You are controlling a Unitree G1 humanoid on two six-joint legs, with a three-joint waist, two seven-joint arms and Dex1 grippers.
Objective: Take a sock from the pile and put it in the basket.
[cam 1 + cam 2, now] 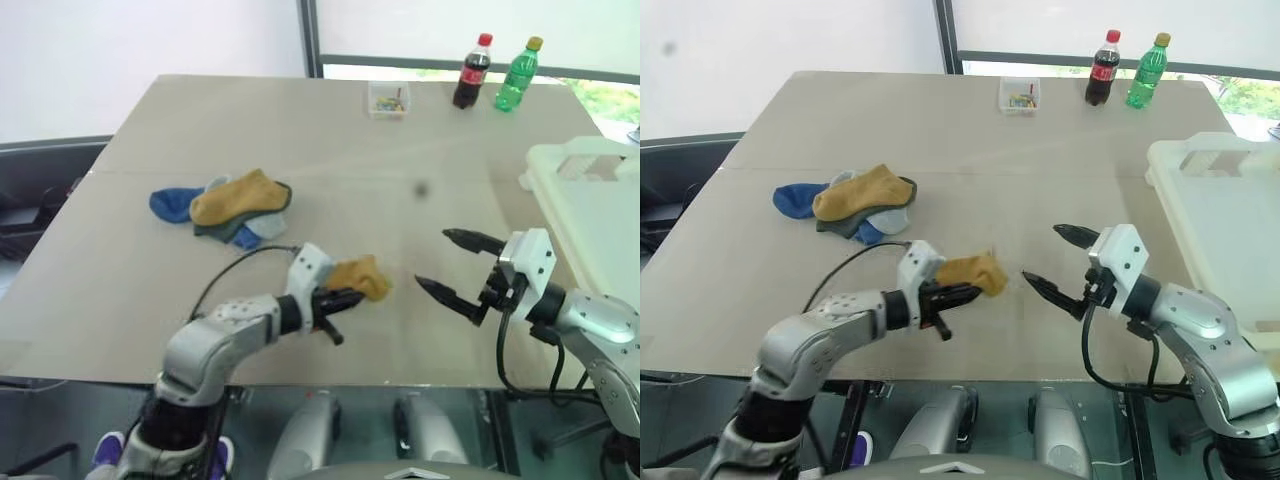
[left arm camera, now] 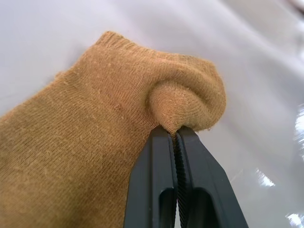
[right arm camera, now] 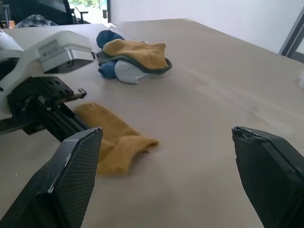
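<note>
My left gripper (image 1: 345, 298) is shut on a mustard yellow sock (image 1: 362, 277), pinching a fold of it (image 2: 187, 107) just above the table near the front edge. The sock (image 3: 114, 135) hangs toward my right gripper (image 1: 447, 265), which stands open a short way to its right with nothing between its fingers. The pile (image 1: 230, 208) of socks, mustard yellow on top of blue and grey ones, lies on the table behind and left of my left gripper. The cream-white basket (image 1: 590, 200) stands at the table's right edge, beyond my right arm.
At the table's far edge stand a small clear box (image 1: 388, 99), a cola bottle (image 1: 472, 72) and a green bottle (image 1: 516, 75). Bare tabletop (image 1: 400, 180) stretches between the pile and the basket.
</note>
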